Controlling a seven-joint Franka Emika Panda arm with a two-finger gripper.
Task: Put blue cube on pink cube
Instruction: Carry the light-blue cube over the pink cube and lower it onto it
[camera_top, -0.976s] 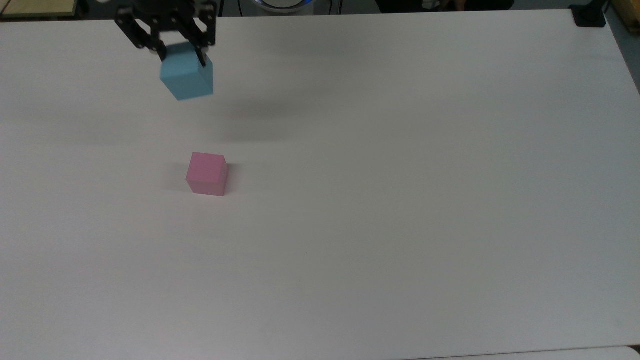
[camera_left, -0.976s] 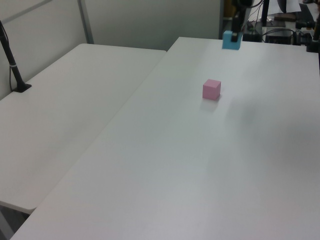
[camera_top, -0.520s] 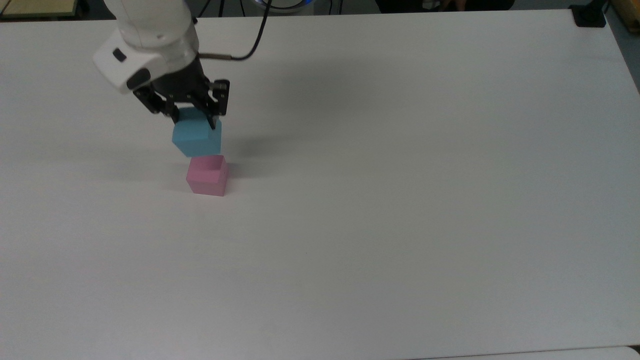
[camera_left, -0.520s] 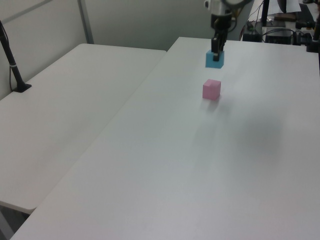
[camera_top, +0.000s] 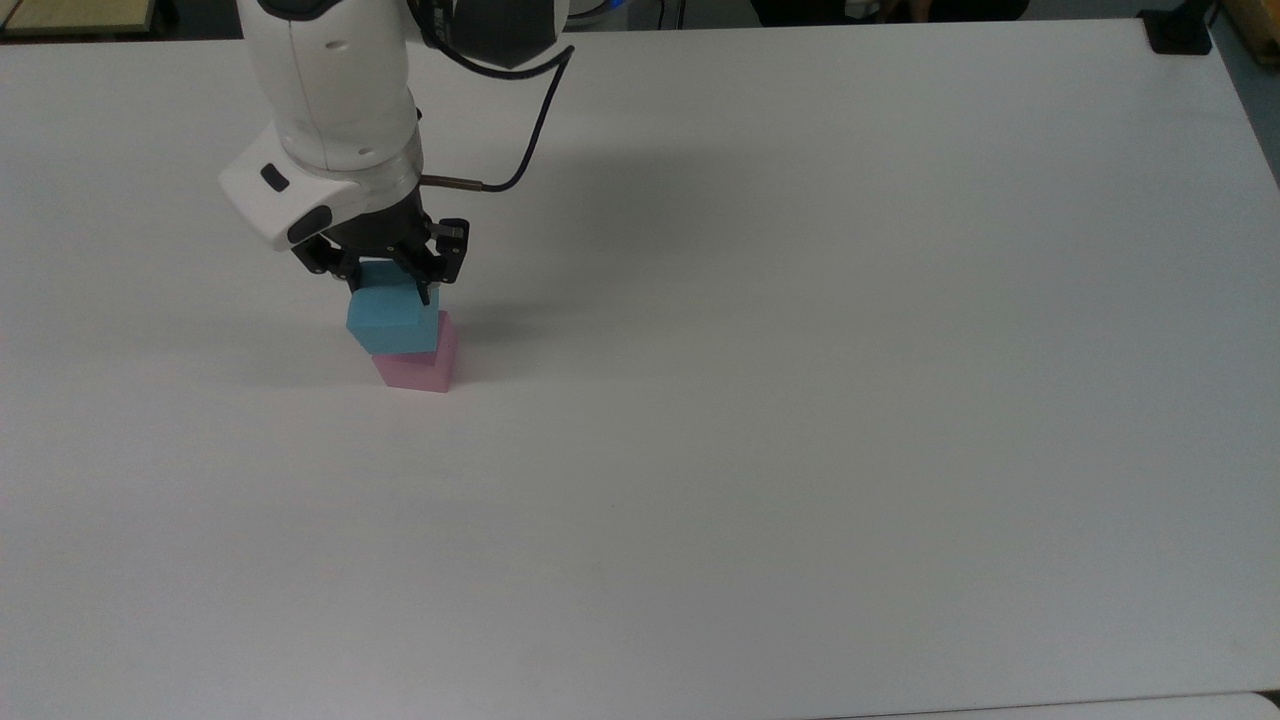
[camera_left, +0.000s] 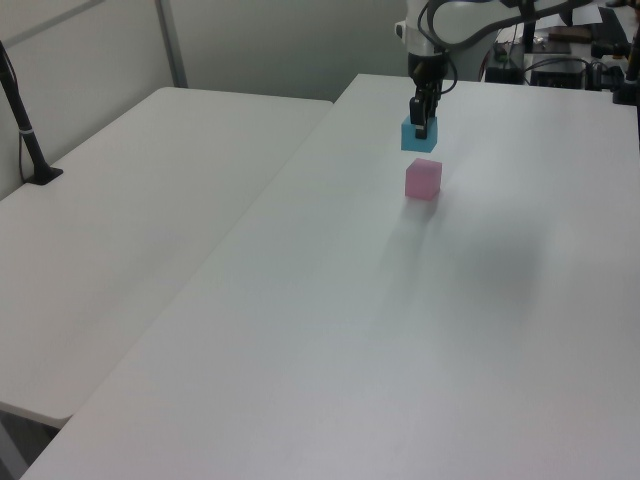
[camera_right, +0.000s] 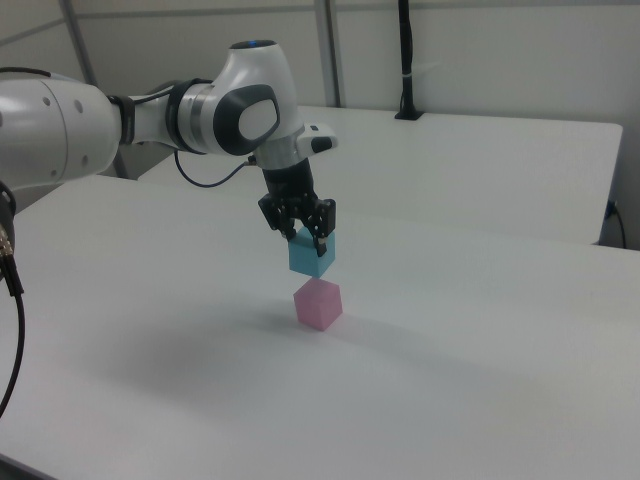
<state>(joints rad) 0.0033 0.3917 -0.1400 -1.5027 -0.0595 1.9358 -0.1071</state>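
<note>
While the pink cube (camera_right: 318, 304) is sitting on the white table (camera_right: 480, 380) near the centre in the right view, the gripper (camera_right: 300, 233) is clamping the blue cube (camera_right: 311, 254) directly above it, a small gap showing between them

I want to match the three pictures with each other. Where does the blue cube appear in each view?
Top view: the blue cube is in the upper left part, overlapping the pink cube.
Left view: upper right of centre, above the pink cube.
Right view: near the centre, a gap above the pink cube.
Shared landmark: the gripper that holds it.
</note>
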